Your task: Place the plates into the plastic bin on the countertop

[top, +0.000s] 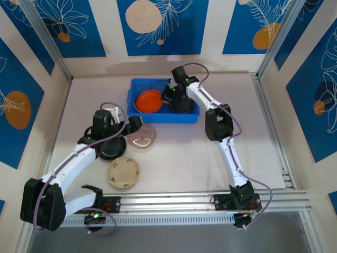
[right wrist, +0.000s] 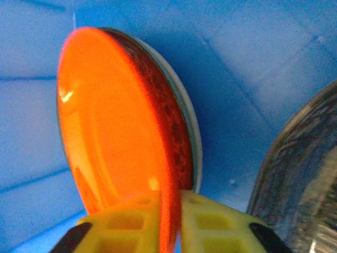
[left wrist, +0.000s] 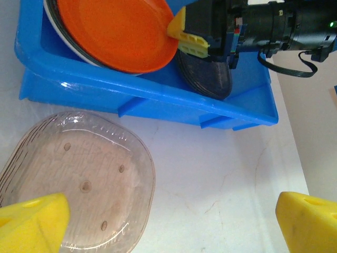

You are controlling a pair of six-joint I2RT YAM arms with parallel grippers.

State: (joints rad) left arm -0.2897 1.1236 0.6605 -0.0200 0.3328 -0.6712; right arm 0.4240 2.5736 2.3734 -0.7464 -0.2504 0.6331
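Top external view: on the white tabletop, a black plate and a cream plate lie beside the left gripper, which is spread wide over a smoky clear plate. Further right, inside the blue bin, the right gripper pinches the orange plate by its rim, seemingly tilted against another plate.

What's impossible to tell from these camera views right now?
Top view: how many plates lie under the orange plate in the bin; it covers them.
Top view: the black plate, mostly under the left arm.
Right wrist view: the grey plate, cut off by the edge.
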